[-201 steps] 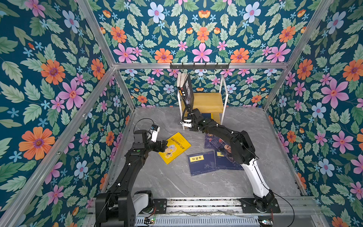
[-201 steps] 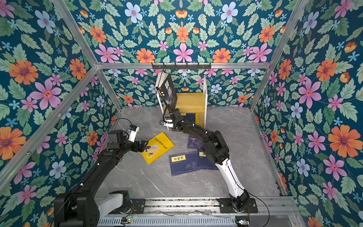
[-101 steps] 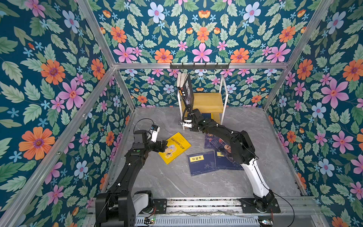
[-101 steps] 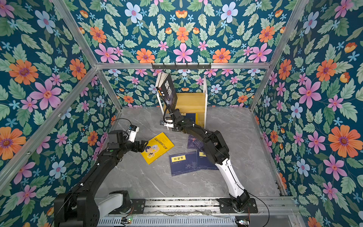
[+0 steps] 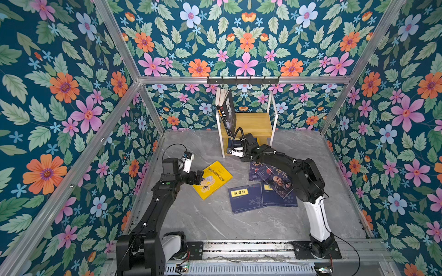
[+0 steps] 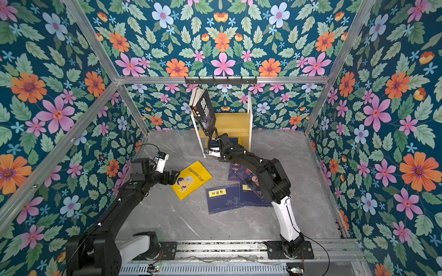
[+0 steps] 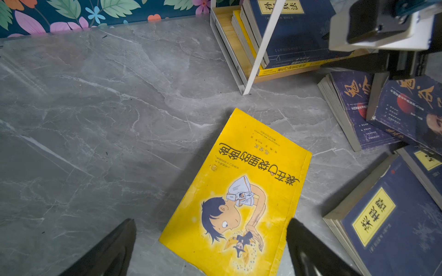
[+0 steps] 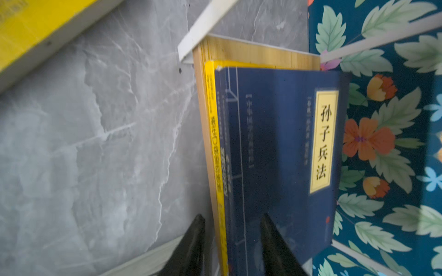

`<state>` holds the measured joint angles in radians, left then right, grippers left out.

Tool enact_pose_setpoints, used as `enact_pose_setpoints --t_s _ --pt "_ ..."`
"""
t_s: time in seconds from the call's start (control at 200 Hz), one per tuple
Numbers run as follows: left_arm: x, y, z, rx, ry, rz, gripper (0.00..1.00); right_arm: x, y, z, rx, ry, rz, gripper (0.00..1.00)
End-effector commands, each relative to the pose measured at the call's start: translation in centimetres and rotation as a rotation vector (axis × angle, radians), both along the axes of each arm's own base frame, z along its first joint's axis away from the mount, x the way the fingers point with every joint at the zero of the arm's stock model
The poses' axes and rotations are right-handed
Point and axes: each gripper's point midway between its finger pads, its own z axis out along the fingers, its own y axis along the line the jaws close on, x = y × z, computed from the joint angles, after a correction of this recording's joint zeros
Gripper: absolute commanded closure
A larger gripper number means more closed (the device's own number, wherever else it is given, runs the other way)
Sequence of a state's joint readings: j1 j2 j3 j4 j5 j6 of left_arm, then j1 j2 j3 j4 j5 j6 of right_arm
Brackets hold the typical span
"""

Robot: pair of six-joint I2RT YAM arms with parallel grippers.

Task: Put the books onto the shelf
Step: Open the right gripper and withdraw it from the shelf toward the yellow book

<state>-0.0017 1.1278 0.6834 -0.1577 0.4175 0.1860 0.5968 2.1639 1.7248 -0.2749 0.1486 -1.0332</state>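
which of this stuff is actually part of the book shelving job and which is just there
Job: shelf; yellow cartoon book, navy books and portrait books on the floor; black book leaning on the top tier.
Just there: black hook rail; floral walls.

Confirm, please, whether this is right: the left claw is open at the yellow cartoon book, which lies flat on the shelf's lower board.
Not quite. The left claw is open at the yellow cartoon book, but it lies flat on the grey table before the shelf, not on its lower board, as the left wrist view shows.
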Motion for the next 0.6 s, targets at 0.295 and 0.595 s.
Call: enact_pose_setpoints --t_s 0.295,0.595 --pt "0.2 0.5 0.2 -0.051 0.024 0.059 0.0 -1.3 -0.8 4.5 0.194 -0.005 -0.042 0.48" --pt "0.7 1.1 -0.4 -0.245 0.114 0.206 0.0 -7.5 -1.0 8.1 0.54 0.184 -0.198 0.24"
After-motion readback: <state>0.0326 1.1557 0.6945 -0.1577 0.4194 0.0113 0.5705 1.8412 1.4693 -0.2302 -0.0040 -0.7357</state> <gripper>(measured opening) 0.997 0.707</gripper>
